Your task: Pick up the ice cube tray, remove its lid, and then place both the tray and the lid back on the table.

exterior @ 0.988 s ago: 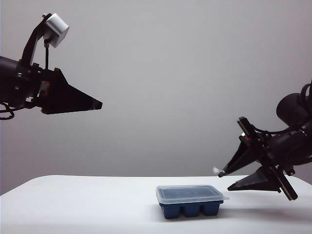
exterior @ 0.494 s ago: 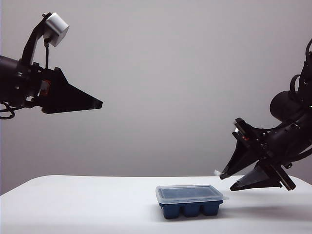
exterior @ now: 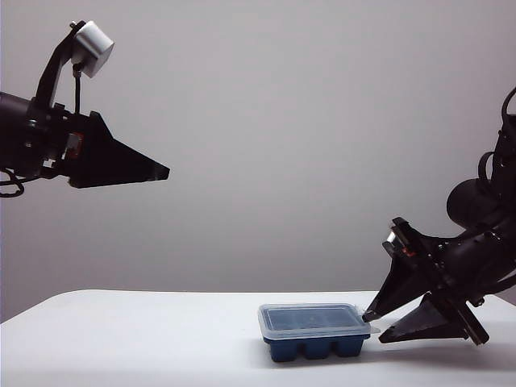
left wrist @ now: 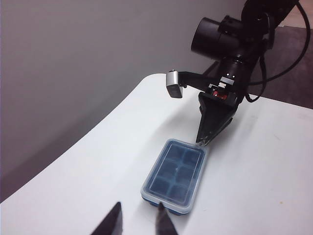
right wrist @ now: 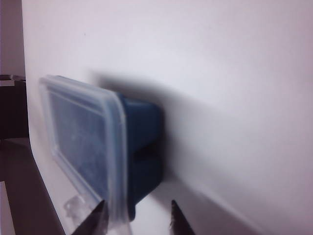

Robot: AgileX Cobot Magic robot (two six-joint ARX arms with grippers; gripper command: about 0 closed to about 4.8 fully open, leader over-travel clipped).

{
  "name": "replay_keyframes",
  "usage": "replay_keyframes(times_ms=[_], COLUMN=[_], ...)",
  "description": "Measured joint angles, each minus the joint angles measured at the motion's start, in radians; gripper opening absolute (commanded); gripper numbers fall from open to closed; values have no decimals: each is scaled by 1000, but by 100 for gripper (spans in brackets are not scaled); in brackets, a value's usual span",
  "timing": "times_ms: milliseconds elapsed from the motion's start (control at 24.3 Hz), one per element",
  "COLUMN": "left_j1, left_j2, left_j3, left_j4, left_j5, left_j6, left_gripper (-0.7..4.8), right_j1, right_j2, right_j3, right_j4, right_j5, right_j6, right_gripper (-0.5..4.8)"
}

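Note:
The dark navy ice cube tray stands on the white table with its frosted clear lid closed on top. My right gripper is low at the tray's right end and open, its upper fingertip at the lid's corner. In the right wrist view the gripper has the lid's rim and the tray's end between its fingers, with the rim close to one of them. My left gripper hangs high at the left, its fingers a little apart and empty. From the left wrist view I see the tray from above.
A plain grey wall rises behind the table. The table's rounded far edge and dark floor show in the left wrist view. The right arm's body rises at the right edge.
My right gripper has sunk, from above and beside the tray down to its right end, with the wrist turned. The left arm, tray and lid have not moved.

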Motion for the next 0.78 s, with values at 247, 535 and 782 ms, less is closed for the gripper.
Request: replay_keyframes(times_ms=[247, 535, 782], left_j1=[0, 0, 0], left_j2=[0, 0, 0], left_j3=[0, 0, 0], left_j4=[0, 0, 0], left_j5=[0, 0, 0], left_j6=[-19, -20, -20], left_gripper=[89, 89, 89], right_j1=[2, 44, 49], right_j2=[0, 0, 0], right_j3=[0, 0, 2], right_j4=[32, 93, 140], right_j5=[-20, -21, -22], right_j6=[23, 69, 98], right_gripper=[158, 58, -8])
